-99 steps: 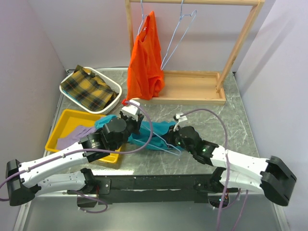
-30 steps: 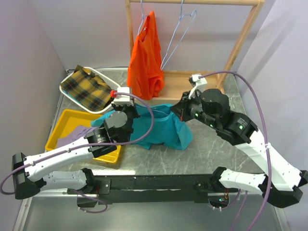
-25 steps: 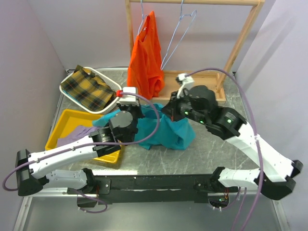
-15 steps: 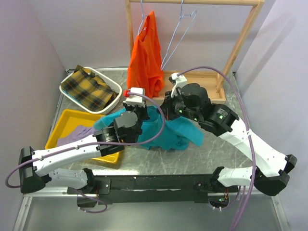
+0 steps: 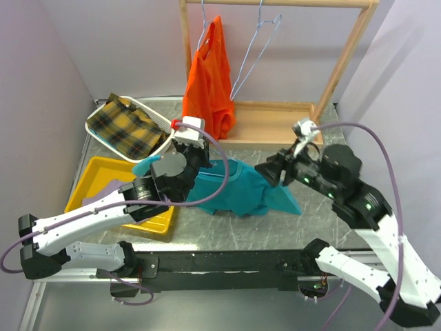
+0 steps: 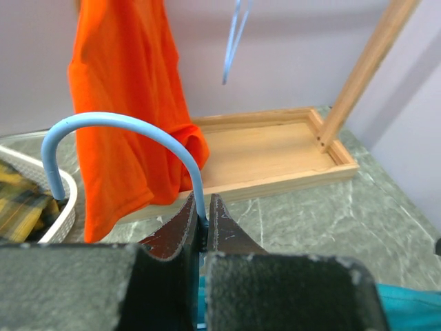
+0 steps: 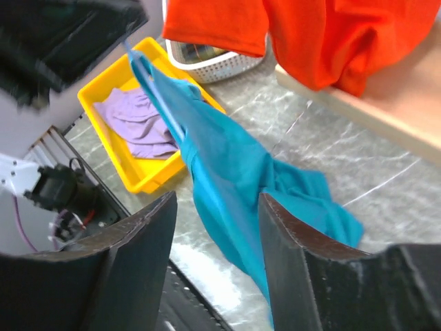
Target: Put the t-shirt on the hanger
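Observation:
The teal t-shirt (image 5: 238, 189) hangs in folds from the pale-blue wire hanger (image 6: 117, 123), its lower right part hanging above the table. My left gripper (image 5: 198, 150) is shut on the hanger's stem just below the hook, as the left wrist view shows (image 6: 202, 201). My right gripper (image 5: 266, 171) stands open at the t-shirt's right edge, holding nothing. In the right wrist view the t-shirt (image 7: 227, 165) drapes down past the spread fingers (image 7: 141, 255), and one hanger shoulder (image 7: 141, 65) pokes out at its top.
A wooden rack (image 5: 275, 124) stands at the back with an orange garment (image 5: 207, 86) and a bare wire hanger (image 5: 258, 48) on its rod. A white basket (image 5: 162, 138) of plaid cloth and a yellow tray (image 5: 93, 176) with lilac cloth sit on the left.
My right gripper has opened, let go of the t-shirt and drawn back to the right. The t-shirt's right side still hangs above the table. My left gripper keeps its hold on the hanger.

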